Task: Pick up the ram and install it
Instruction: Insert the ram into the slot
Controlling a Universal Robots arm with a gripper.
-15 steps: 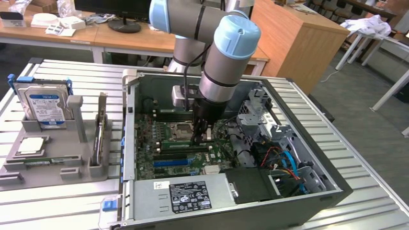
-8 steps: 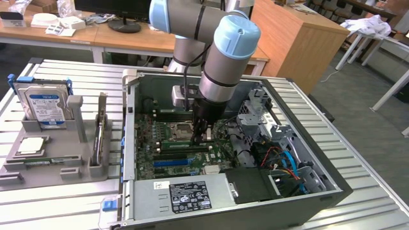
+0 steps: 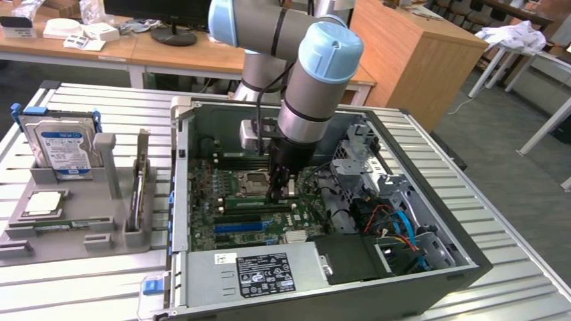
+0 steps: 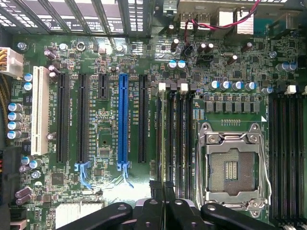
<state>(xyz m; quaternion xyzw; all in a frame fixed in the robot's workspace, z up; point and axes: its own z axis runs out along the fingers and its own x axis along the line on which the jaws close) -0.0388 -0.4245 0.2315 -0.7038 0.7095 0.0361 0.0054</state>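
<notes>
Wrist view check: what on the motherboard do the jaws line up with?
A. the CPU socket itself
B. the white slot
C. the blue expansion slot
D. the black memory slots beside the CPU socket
D: the shut jaws point at the bank of black memory slots, which lies between the blue expansion slot and the CPU socket.

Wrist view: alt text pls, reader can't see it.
The gripper, jaws shut, is at one end of a bank of black memory slots on a green motherboard seen from straight above. That bank lies between the empty CPU socket and the blue expansion slot.
</notes>
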